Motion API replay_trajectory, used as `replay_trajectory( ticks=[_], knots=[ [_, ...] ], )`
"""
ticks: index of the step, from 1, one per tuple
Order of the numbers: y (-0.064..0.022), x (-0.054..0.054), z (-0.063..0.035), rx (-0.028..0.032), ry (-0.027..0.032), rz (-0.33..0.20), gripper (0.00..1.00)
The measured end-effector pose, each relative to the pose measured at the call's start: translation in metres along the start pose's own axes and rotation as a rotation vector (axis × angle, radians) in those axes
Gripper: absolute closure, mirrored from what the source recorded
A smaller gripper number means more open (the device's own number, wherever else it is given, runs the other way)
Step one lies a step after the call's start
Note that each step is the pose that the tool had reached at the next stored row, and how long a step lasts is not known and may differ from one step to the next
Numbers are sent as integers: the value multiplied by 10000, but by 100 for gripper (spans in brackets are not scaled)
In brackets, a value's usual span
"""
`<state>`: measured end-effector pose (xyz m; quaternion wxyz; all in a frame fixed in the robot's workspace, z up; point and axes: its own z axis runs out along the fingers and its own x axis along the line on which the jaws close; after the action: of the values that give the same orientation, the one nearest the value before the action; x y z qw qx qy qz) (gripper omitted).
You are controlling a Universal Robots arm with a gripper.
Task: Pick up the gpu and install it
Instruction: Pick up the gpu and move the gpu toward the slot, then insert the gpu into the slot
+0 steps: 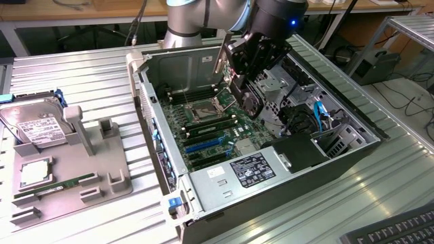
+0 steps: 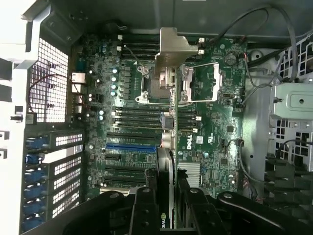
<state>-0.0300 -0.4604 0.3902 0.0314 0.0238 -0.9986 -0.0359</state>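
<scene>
From my console I count one claw [image 1: 254,66] and one gpu [image 1: 248,99]. The claw is clenched on that card: in the wrist view two black fingers [image 2: 144,205] pinch it edge-on between them. The gpu hangs below the claw. Its one long silver bracket [image 1: 220,57] stands just beside the claw, toward the exterior view's left.

There are two containers. The first is one open computer case [image 1: 352,147], and the claw holds the gpu inside its mouth, over the single green motherboard [image 1: 217,127]. I cannot tell whether the card's lower edge touches the board. Also in the case, under the claw, is one processor socket [image 2: 205,81] with its metal frame. A blue slot [image 2: 131,146] lies near the card's edge. One power supply [image 1: 247,170] with a printed label lies past the card's lower end, and blue cabling [image 1: 318,109] runs on the claw's other side, toward the exterior view's right.

The second container is one grey fixture [image 1: 101,168], well apart from the claw on the exterior view's left. It holds three parts: one hard drive [image 1: 34,127], one processor chip [image 1: 34,174] and one green RAM stick [image 1: 58,184].

Both containers rest on the slatted metal table [image 1: 81,81]. One keyboard [image 1: 393,231] shows at its corner, far from the claw.
</scene>
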Motion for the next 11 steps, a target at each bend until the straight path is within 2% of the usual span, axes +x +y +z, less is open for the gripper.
replay_trajectory(
  ticks=[11],
  knots=[
    [0,1,0,-1,0,1,74]
  ],
)
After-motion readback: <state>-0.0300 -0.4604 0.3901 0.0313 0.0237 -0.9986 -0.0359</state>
